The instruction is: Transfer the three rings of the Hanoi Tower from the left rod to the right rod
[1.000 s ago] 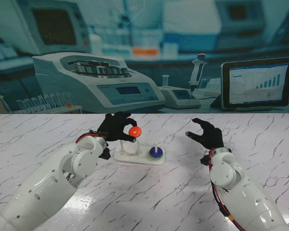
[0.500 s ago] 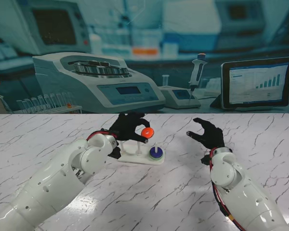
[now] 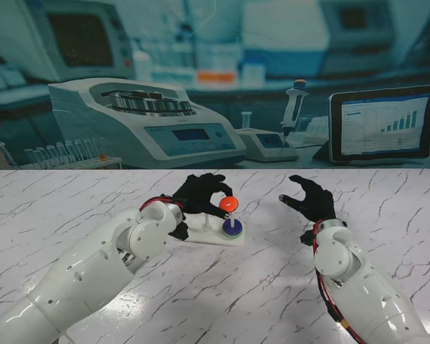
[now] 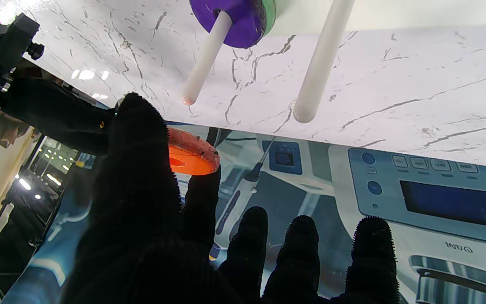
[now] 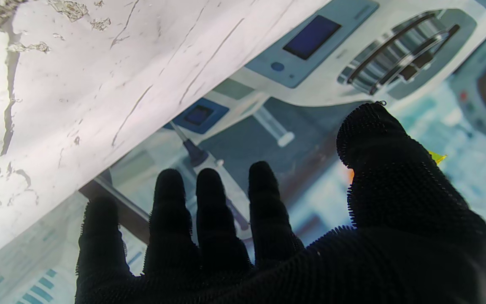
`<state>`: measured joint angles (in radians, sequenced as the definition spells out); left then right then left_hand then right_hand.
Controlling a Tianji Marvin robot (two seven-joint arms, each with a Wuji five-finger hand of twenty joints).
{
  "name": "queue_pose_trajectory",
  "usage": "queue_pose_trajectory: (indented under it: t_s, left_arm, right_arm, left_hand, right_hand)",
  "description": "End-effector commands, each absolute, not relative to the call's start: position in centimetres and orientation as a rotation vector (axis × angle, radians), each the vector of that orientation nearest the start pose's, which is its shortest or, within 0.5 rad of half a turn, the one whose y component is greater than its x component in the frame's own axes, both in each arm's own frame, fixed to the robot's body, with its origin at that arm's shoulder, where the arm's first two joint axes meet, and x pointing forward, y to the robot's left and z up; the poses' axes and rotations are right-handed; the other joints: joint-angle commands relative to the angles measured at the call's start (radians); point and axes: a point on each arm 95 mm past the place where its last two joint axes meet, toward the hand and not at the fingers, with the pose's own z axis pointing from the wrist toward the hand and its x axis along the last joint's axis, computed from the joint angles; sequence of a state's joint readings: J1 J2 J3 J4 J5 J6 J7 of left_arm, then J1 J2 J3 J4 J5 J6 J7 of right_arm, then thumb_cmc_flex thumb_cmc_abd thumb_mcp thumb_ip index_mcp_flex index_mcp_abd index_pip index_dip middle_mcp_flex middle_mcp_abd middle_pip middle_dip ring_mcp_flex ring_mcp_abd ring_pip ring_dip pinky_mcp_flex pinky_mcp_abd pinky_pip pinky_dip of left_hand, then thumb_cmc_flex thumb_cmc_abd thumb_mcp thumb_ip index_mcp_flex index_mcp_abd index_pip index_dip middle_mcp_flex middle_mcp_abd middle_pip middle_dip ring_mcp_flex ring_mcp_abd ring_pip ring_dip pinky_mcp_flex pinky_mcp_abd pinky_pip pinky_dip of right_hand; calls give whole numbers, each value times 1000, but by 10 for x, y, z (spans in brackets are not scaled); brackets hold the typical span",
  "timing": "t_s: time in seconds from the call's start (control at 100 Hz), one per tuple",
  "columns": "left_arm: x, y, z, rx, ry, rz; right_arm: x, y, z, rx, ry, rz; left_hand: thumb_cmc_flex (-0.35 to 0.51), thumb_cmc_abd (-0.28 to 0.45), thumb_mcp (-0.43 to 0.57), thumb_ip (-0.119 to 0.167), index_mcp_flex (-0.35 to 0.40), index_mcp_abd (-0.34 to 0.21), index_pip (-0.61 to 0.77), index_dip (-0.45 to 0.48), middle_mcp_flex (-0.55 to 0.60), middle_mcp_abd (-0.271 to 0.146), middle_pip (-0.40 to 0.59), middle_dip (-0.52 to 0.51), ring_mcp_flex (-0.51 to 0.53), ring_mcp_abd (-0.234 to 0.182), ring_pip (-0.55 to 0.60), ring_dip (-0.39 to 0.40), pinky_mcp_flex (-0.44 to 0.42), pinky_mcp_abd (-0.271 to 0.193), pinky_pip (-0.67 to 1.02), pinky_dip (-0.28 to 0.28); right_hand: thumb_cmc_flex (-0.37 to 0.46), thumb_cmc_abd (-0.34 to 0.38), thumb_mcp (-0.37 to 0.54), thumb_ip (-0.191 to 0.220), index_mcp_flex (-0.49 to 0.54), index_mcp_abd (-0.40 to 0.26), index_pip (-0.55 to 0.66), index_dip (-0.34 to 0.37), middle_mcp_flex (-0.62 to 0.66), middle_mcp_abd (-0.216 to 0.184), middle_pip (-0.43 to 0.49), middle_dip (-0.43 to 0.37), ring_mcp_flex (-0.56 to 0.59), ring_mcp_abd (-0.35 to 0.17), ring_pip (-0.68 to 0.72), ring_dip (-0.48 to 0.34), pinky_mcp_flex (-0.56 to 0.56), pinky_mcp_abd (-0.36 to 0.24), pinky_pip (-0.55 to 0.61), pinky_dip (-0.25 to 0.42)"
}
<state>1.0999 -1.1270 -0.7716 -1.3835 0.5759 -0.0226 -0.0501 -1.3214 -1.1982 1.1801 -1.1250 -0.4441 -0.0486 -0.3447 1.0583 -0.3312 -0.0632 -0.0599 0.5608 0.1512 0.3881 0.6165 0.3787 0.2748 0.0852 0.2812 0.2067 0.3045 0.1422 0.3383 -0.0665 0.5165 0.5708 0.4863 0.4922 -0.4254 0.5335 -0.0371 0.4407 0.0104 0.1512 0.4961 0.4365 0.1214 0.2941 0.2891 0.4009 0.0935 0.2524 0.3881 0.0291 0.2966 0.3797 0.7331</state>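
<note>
My left hand [image 3: 201, 195] holds a small orange ring [image 3: 227, 205], pinched between thumb and forefinger and held in the air just over the right rod of the white tower base [image 3: 201, 236]. In the left wrist view the orange ring [image 4: 190, 155] sits close to the right rod's tip [image 4: 206, 59]. A purple ring [image 3: 232, 227] lies on a green one low on that rod. The middle rod [image 4: 319, 63] carries no ring. My right hand [image 3: 309, 199] hovers open to the right of the tower, holding nothing.
Behind the table's far edge a printed backdrop shows a centrifuge [image 3: 143, 122], a small scale with a pipette [image 3: 294, 107] and a tablet [image 3: 383, 123]. A rack of tubes [image 3: 64, 154] is pictured at the far left. The marble table [image 3: 236, 301] stretches toward me.
My left hand has carried the orange ring to the right, from over the middle rod to over the right rod. The right hand has stayed in place.
</note>
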Motion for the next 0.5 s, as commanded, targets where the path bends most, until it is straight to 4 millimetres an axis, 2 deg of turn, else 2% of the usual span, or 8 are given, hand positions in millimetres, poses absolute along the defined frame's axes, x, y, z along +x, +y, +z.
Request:
queue_pose_trajectory:
  t_s: [0.0, 0.49]
  left_arm:
    - [470, -116, -292, -1280, 1723, -1797]
    - [472, -121, -302, -1285, 1779, -1760]
  right_arm:
    - [466, -51, -372, 1683, 827, 1672]
    - [465, -53, -373, 1683, 820, 1667]
  left_hand:
    - [67, 38, 42, -2, 82, -67, 109, 23, 8, -20, -5, 7, 7, -4, -8, 6, -2, 24, 32, 11]
    - [69, 36, 42, -1, 80, -68, 114, 22, 6, -20, -4, 8, 5, -4, -8, 7, -2, 26, 34, 12]
  right_hand:
    - [8, 5, -10, 26, 15, -4, 14, -10, 8, 4, -2, -7, -1, 4, -22, 1, -15, -8, 2, 10]
    - [7, 14, -13, 25, 15, -13, 10, -12, 9, -11, 0, -4, 5, -13, -13, 6, -7, -16, 6, 11]
